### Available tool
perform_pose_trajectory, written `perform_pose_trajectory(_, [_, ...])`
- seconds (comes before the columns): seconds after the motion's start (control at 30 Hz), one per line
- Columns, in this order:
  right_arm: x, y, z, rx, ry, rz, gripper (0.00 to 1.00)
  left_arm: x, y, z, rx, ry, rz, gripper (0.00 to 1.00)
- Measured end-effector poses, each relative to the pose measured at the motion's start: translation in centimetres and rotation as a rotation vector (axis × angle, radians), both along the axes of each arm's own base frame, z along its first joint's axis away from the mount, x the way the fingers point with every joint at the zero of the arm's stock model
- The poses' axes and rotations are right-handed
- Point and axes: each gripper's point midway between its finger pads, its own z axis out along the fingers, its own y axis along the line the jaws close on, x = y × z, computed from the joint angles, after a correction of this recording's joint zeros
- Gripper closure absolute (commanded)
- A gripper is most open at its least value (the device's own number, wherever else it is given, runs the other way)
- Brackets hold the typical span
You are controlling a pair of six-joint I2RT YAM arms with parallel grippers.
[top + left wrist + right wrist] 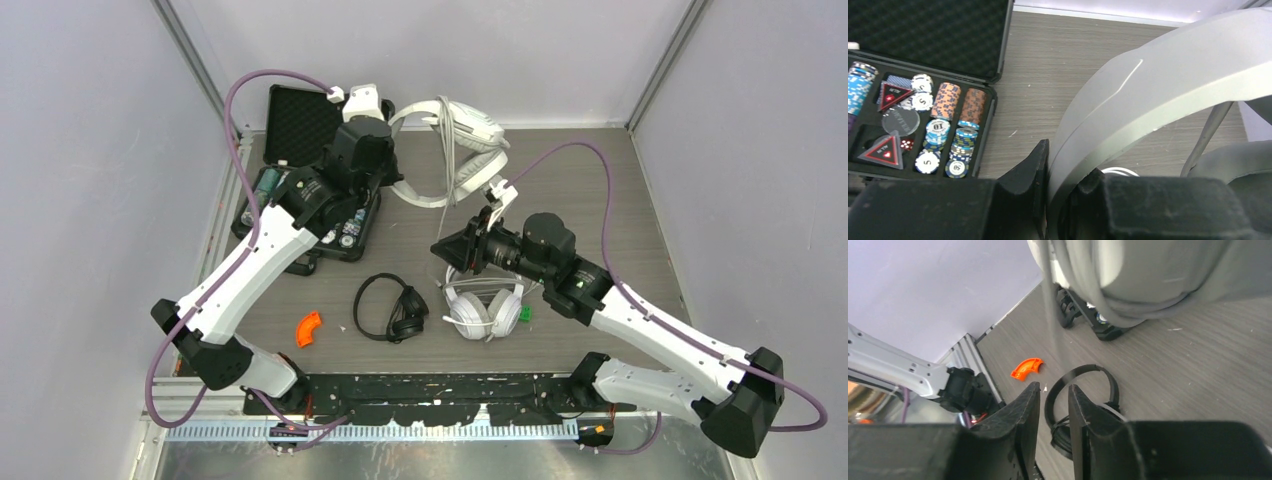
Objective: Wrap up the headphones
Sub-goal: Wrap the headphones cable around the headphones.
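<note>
Left arm [250, 260]: stretched forward.
Left pincer [1065, 165]: clamped on white headset [1158, 90] band.
Right arm [650, 330]: folded, wrist level behind pincer.
Right pincer [1054, 390]: jaws slightly apart, empty.

On the wrist view, the left gripper [1068, 161] has its dark fingers running off the bottom edge. The far white headset [1158, 85] wedged between them sweeps out of frame above and to the gripper's right. The case [923, 30], on the gripper's left, is clipped by the edge.

Over at the right gripper [1053, 387], a pale cord [1050, 315] ahead of it smears into blur just short of the fingertips. Whether it touches them cannot be told. The black headset [1083, 371] beyond is half hidden behind one finger.

From overhead, the near white headset [487, 312] loses its headband beneath that gripper.
</note>
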Motion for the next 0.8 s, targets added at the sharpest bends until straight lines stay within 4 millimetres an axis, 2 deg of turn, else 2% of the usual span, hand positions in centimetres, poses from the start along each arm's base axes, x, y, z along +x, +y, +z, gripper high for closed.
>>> perform_pose_trajectory(0.2, [0.6,0.2,-2.2,-0.016,-0.128,-0.017,0.53,-0.2,-0.8,0.6,-0.055,0.003,-0.025,1.0])
perform_pose_trajectory(0.3, [0.9,0.1,-2.9,-0.019,-0.194,-0.018,0.52,-0.4,-1.1,1.4,-0.081,-0.004,-0.037,1.0])
perform_pose_trajectory(0.6, [2.2,0.2,-3.4,-0.03,-0.387,-0.039,0.49,-0.8,-1.7,3.6,-0.144,-0.028,-0.068,1.0])
perform_pose_trajectory(0.8, [3.0,0.6,-3.9,-0.058,-0.452,-0.043,0.49,-1.2,-1.8,4.3,-0.162,-0.034,-0.088,1.0])
